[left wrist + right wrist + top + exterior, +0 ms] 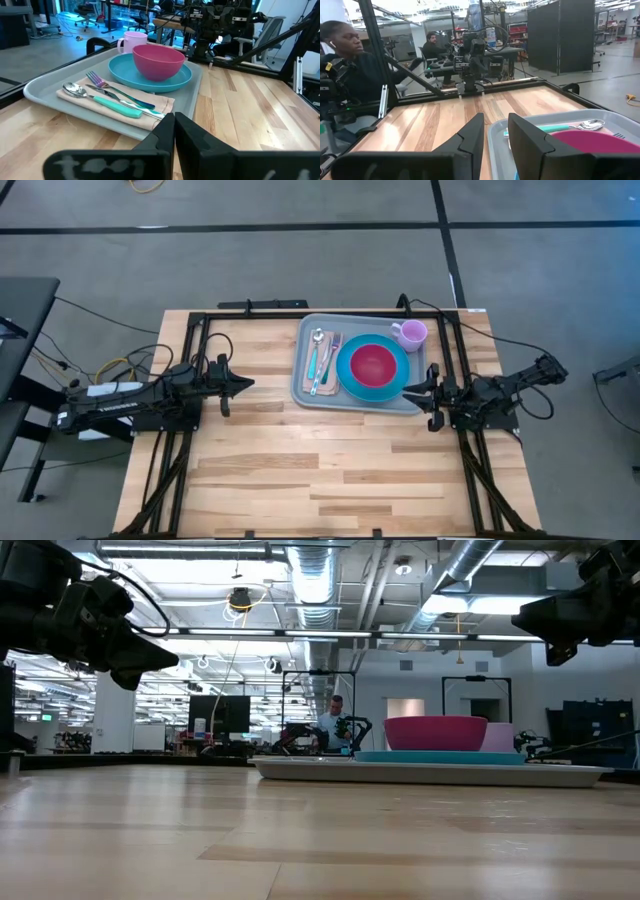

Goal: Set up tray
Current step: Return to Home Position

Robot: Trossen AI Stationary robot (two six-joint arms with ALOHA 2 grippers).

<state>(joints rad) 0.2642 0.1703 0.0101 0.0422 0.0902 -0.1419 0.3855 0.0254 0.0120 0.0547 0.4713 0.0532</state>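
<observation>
Looks like a robotics lab, warehouse-style: bare ducts (pixel 312 585) overhead, monitors (pixel 222 713) and office chairs (pixel 272 30) all over, black partitions (pixel 560 35), taped concrete floor (pixel 300 270) (people (pixel 434 47) sitting around in the back too).

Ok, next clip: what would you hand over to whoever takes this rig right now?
Left gripper: shut, empty, raised over bare table left of the tray.
Right gripper: open, empty, raised by the tray's right edge.
On the tray: napkin with spoon and fork on its left side, pink bowl on the blue plate mid-tray, lilac mug in a right corner.
Done: tray looks fully set.
Left: probably only parking both arms.
</observation>
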